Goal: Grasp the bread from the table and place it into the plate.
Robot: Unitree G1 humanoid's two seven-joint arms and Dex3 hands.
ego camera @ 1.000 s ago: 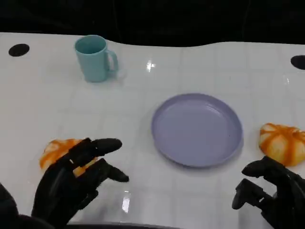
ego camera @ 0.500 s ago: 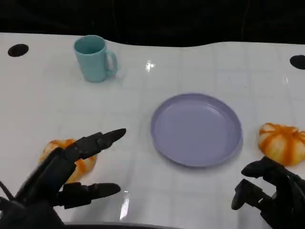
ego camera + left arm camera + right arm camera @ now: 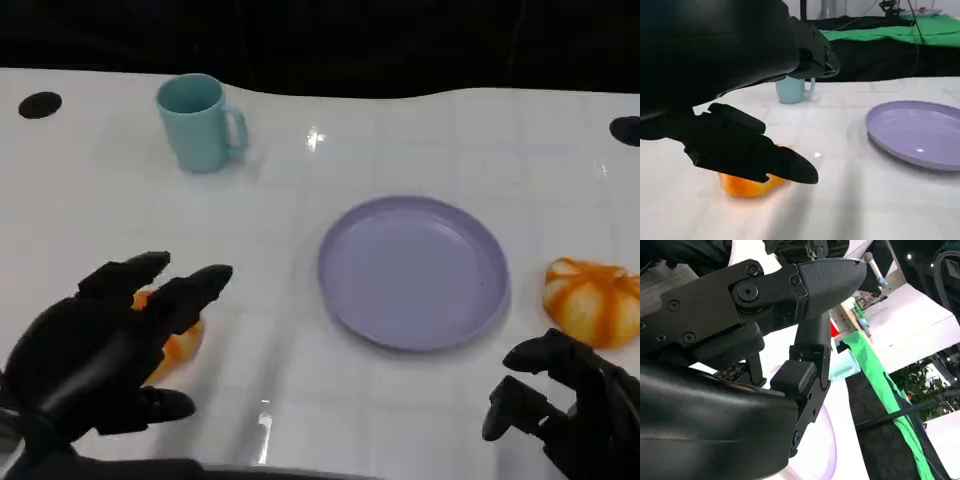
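Bread: we see an orange bread (image 3: 175, 345) lying on the bench, directly beneath our left fingers and largely hidden by them in the head view; the left wrist view shows its lower part under the thumb, resting on the surface.
Second bread: another orange-and-white bread (image 3: 592, 300) lies just beyond our right fingers, close beside the plate's far-right rim.
Left hand: our left hand (image 3: 105, 345) hovers over the first bread with fingers (image 3: 190, 288) spread wide, nothing held; we cannot tell whether any fingertip touches the crust.
Right hand: our right hand (image 3: 560, 405) hovers above the bench near its edge, fingers loosely curled and apart, holding nothing.
Plate: the lilac plate (image 3: 415, 270) is empty, off to the right of our left fingers and between the two hands.
Mug: a teal mug (image 3: 198, 122) stands well beyond our left fingertips, out of the path.
Bench: the white bench (image 3: 300, 200) is glossy, so we judge the bread may slide if nudged sideways.
Step in hand: we judge this is the closing-in before the grasp.
Doing it well: we should lower straight down, set thumb and fingers on opposite flanks of the bread, close gently since it looks soft, then lift clear before carrying it across to the plate.
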